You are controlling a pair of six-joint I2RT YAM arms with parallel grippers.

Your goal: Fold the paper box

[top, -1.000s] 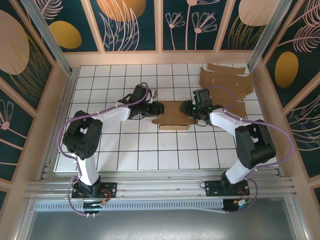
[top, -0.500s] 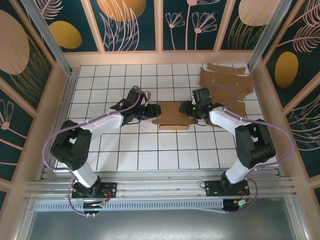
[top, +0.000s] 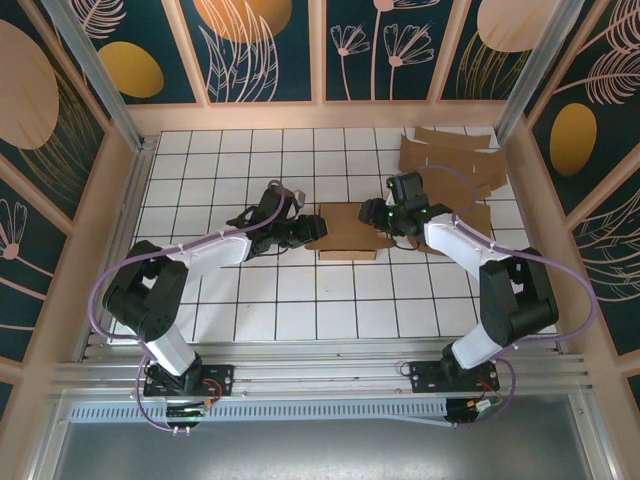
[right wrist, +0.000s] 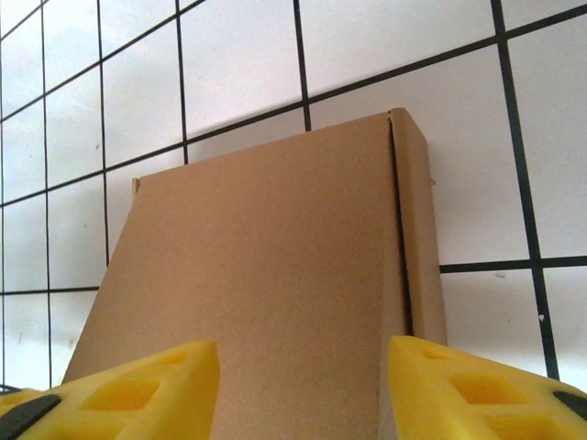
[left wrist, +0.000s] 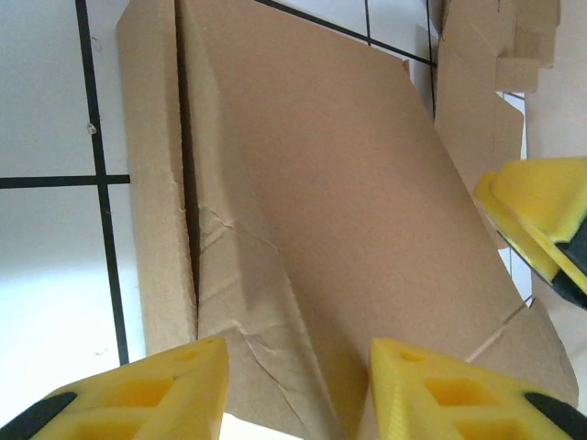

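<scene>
From the top camera, I have the left claw (top: 303, 232) at one end of the paper box (top: 347, 232) and the right claw (top: 381, 214) at the opposite end. The box lies flat on the counter (top: 250, 300) between the two. Spare cardboard blanks (top: 450, 165) sit beyond the right claw, well apart from the work.

On the left wrist camera, my claw's jaws stand apart, and the box begins just ahead of the yellow fingers (left wrist: 138, 390). A narrow side flap (left wrist: 151, 183) lies ahead and to the left, folded along a seam, with creases in the panel close in front.

On the right wrist camera the jaws are apart too. The broad panel is directly ahead and runs in under the gap, with a thin folded strip (right wrist: 417, 229) at its right edge. Whether either claw's pads touch the cardboard, I can't tell.

I judge this a late fold, with the walls already up and the lid over them, its front flap still to tuck in. Next I'd want one claw pinning the panel while the other tucks in the front flap.
</scene>
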